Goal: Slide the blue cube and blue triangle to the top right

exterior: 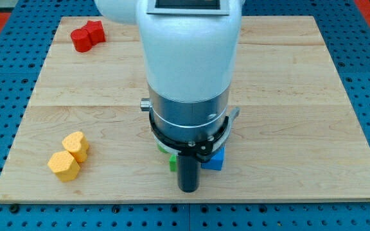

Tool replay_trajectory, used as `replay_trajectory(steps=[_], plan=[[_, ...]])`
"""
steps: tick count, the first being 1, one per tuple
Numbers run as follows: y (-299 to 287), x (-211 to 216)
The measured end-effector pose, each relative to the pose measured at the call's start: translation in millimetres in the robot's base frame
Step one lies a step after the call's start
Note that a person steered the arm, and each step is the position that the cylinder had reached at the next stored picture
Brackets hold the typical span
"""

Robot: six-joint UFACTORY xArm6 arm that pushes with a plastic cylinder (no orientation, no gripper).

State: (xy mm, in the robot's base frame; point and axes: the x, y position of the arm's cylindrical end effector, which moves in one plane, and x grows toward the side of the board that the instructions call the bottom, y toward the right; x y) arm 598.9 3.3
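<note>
A blue cube (215,160) peeks out at the view's lower middle, mostly hidden behind the arm's white and grey body. A green block (171,161) shows just left of the rod, also largely hidden. The blue triangle is not visible; the arm may cover it. My tip (188,190) is the lower end of the dark rod, just below and between the green block and the blue cube, close to both.
Two red blocks (86,36) sit together at the view's top left. Two yellow blocks (69,156) sit together at the bottom left. The wooden board (300,96) lies on a blue perforated base.
</note>
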Motion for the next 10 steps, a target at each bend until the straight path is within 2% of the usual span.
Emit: replay_trajectory(steps=[2,3,4,6,10], plan=[[13,0],[39,0],[48,-13],[48,-43],[46,-62]])
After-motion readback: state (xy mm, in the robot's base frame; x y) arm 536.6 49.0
